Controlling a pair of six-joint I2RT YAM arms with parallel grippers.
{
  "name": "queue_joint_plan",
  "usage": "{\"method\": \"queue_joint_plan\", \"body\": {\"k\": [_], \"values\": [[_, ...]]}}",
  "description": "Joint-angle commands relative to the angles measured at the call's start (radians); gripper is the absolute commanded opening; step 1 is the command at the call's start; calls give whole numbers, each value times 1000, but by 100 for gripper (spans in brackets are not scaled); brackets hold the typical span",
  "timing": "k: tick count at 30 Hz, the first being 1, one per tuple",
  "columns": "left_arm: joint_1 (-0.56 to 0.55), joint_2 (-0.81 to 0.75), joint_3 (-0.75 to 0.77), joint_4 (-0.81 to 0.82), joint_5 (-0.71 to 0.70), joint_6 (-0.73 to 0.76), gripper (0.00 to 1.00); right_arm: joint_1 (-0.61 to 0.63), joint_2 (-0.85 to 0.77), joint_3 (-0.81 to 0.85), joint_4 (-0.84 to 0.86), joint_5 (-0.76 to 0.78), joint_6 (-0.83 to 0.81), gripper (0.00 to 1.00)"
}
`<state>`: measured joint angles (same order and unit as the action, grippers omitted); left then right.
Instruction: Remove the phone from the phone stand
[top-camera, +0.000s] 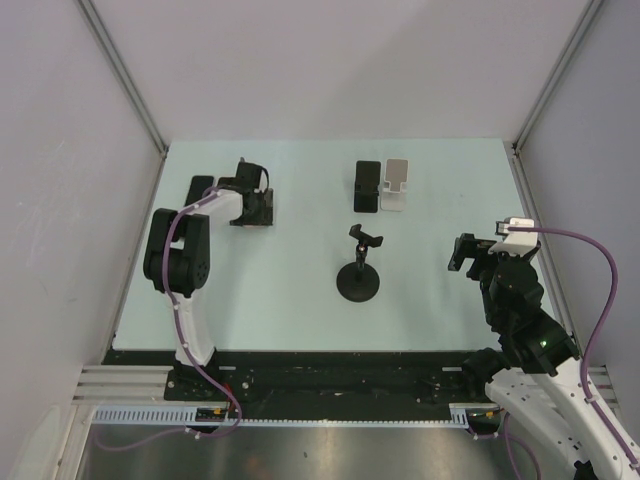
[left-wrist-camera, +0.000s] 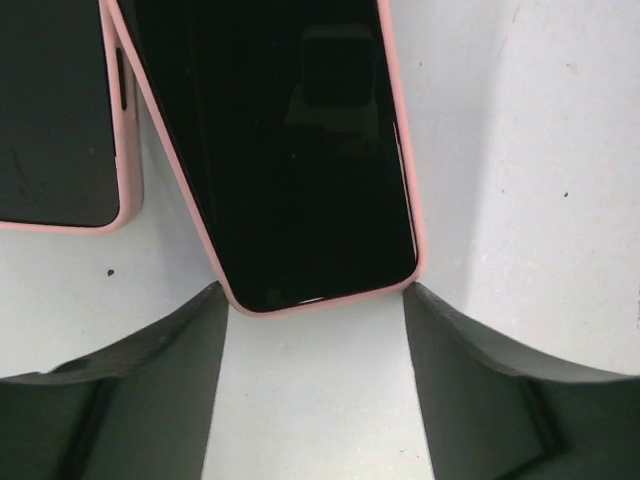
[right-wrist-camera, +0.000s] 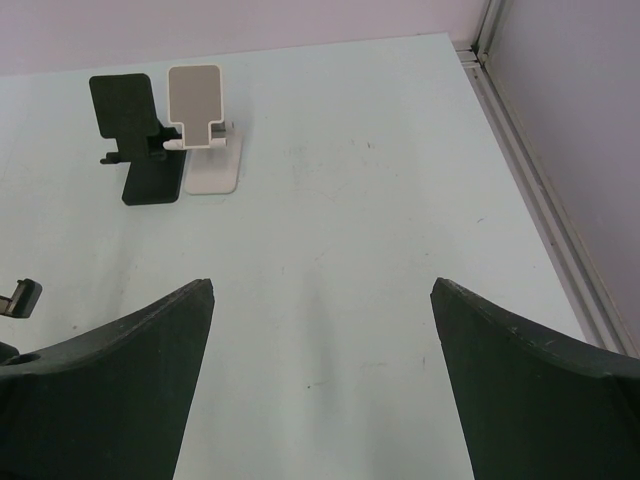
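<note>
Since the black stand (top-camera: 367, 187), the white stand (top-camera: 397, 185) and the little clamp stand (top-camera: 358, 275) on its round base all look bare from the top camera, I'd say the lifting-off part is basically done. The phone (left-wrist-camera: 290, 150), pink case and dark screen up, is lying flat on the table (top-camera: 300, 310) over at the far left, well apart from all three stands. The left gripper (left-wrist-camera: 312, 292) sits right at its near end with the fingers spread apart, one tip by each bottom corner. Honestly I can't tell from the wrist view whether the tips are touching the case or just beside it, but they're not clamped on it. A second phone (left-wrist-camera: 55, 110) in the same kind of case lies just beside it. The right gripper (right-wrist-camera: 320, 290) hangs over bare table on the right side, fingers wide apart, holding nothing. Next move, I reckon, calls for closing the left gripper at the near end of the first phone.
</note>
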<state>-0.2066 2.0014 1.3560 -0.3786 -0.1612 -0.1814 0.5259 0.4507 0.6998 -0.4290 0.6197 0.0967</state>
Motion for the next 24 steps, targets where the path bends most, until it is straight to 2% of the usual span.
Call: {"method": "queue_joint_plan", "body": {"k": [1,5,9,15,17,20,21,24], "values": [[-7,5,32,-23,68,85,66,-3,-12,-3,22,-5,5,95],[-5,-1,41,-36,80,166,55,-6,-14,-3,22,-8,5,95],[10,-9,49,-49,51,220,55,-4,-10,-2,22,-11,5,95],[76,-21,55,-54,32,186,59,-4,-7,-2,22,-12,6,95],[87,-26,54,-57,35,148,63,-4,-4,-3,22,-12,3,95],[79,-41,54,-57,93,114,76,-3,-1,-2,26,-12,3,95],[73,-46,54,-57,119,85,84,-4,0,-3,27,-12,3,95],[27,-73,61,-54,144,40,100,-6,3,-2,29,-14,3,95]]}}
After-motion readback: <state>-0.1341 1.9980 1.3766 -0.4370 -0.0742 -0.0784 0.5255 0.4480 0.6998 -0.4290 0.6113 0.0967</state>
